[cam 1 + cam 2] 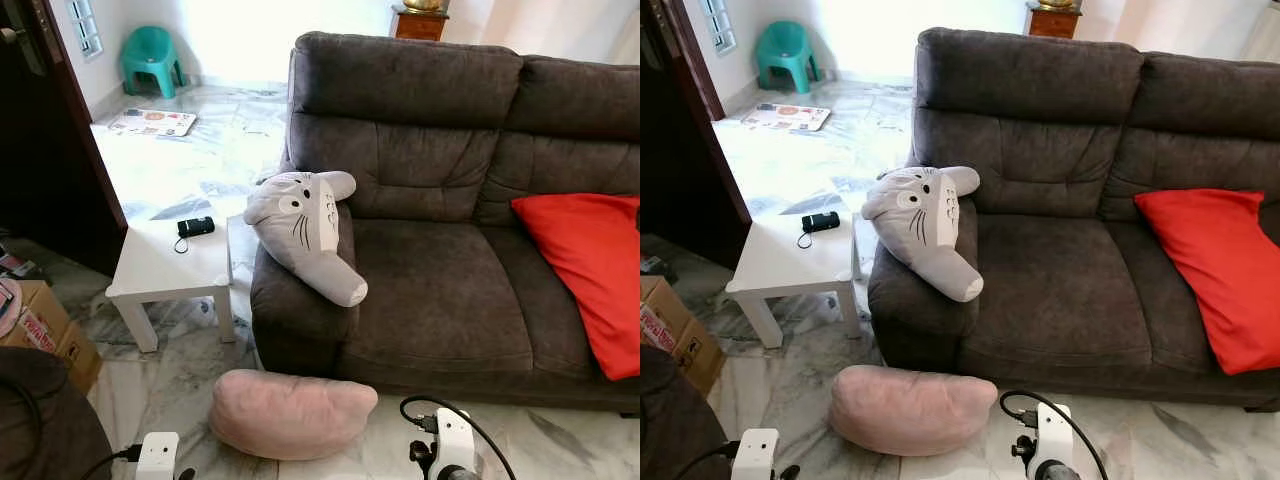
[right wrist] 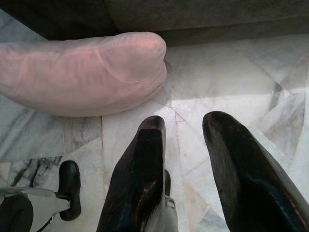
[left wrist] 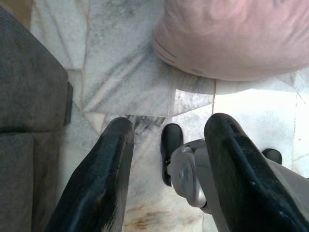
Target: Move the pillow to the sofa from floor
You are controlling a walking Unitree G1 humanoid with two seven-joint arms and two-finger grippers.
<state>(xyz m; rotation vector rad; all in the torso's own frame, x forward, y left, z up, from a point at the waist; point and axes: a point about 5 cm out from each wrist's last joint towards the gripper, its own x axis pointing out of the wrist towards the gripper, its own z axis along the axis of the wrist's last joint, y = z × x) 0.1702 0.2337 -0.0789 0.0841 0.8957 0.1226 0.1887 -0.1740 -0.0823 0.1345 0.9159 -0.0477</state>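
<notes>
Left wrist view: gripper (image 3: 166, 159) spread above floor (image 3: 120, 82)

Bare floor (image 1: 180, 385) beside pillow (image 1: 290, 412); sofa (image 1: 440, 300) behind.

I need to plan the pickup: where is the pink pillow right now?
The pink pillow lies on the marble floor right against the front of the grey sofa, below its armrest with the Totoro plush, just ahead of both grippers.

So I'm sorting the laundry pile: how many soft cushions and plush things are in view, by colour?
Pink: 1, the pillow on the floor
Red: 1, the cushion on the sofa seat
Grey: 1, the plush toy on the sofa arm
Total: 3
</notes>
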